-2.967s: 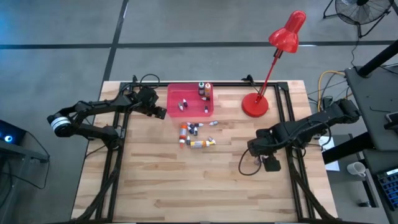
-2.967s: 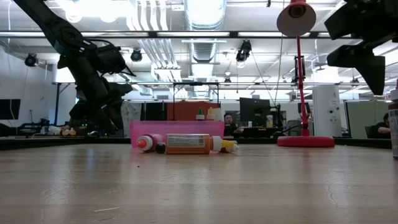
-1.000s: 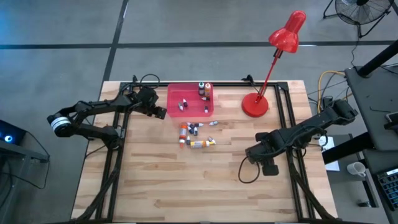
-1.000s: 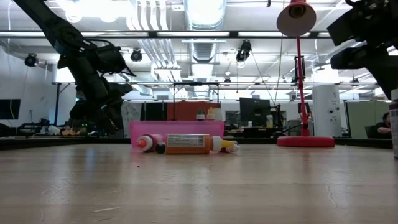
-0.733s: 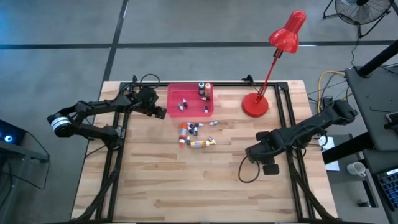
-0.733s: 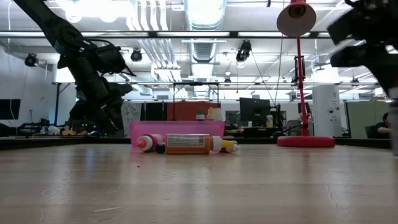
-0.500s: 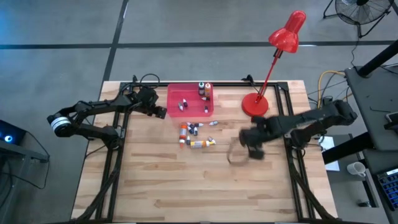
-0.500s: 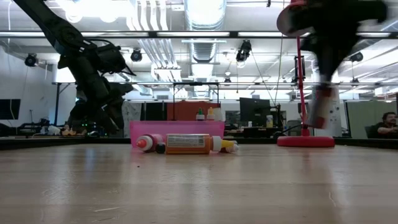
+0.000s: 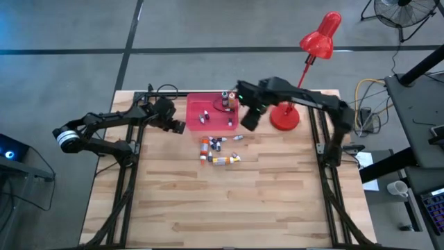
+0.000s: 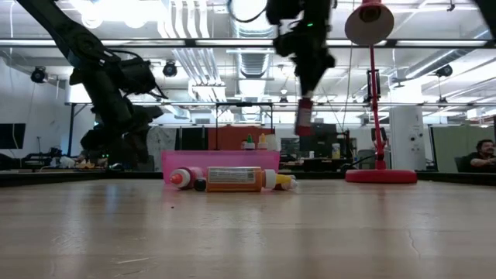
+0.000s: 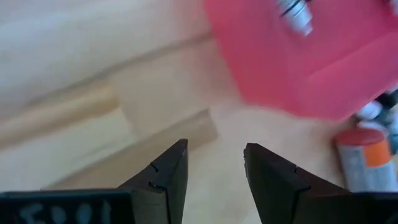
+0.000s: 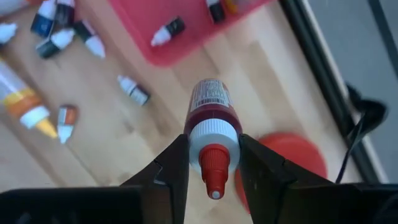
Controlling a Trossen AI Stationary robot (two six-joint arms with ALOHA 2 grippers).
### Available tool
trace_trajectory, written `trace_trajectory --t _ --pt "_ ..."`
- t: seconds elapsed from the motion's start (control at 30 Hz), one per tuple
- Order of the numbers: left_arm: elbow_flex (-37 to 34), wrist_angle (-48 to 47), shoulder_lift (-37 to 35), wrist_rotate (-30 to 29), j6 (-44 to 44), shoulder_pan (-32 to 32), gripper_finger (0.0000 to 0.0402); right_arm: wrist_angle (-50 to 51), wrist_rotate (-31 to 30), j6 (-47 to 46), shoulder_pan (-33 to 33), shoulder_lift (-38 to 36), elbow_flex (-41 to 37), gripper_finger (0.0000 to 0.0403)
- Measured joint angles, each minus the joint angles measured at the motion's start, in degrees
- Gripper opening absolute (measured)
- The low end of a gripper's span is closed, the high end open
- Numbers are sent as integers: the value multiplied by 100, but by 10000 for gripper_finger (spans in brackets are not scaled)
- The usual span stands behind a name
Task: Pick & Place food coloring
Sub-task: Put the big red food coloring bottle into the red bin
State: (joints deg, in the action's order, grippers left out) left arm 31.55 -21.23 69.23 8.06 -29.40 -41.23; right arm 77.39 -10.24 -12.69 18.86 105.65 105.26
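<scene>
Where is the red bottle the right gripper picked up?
The red bottle is clamped in the right gripper, held in the air beside the pink tray's right edge, between the tray and the red lamp's base.

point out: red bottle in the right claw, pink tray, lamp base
red bottle (image 12: 210, 122), right wrist view, on its red body above the white collar.
pink tray (image 9: 195, 105), high view, on bare floor near its left wall.
lamp base (image 9: 286, 119), high view, on the round red foot.

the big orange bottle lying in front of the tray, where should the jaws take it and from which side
Probably from straight above, jaws closing across the middle of the big orange bottle. It lies on its side on the table, label area widest. Smaller dropper bottles crowd the side toward the tray, so come down over the body.
</scene>
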Motion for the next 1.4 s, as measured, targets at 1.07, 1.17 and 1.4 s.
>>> trace_trajectory --t 1.07,1.17,1.4 --pt "-861 -1 -752 -217 -730 96 131 -643 1185 845 161 2677 2083 106" --pt "-861 37 -752 -217 -742 96 131 -479 1176 670 163 2735 2088 106" --pt "-861 87 -752 -215 -772 98 131 -118 1156 312 171 2707 2123 106"
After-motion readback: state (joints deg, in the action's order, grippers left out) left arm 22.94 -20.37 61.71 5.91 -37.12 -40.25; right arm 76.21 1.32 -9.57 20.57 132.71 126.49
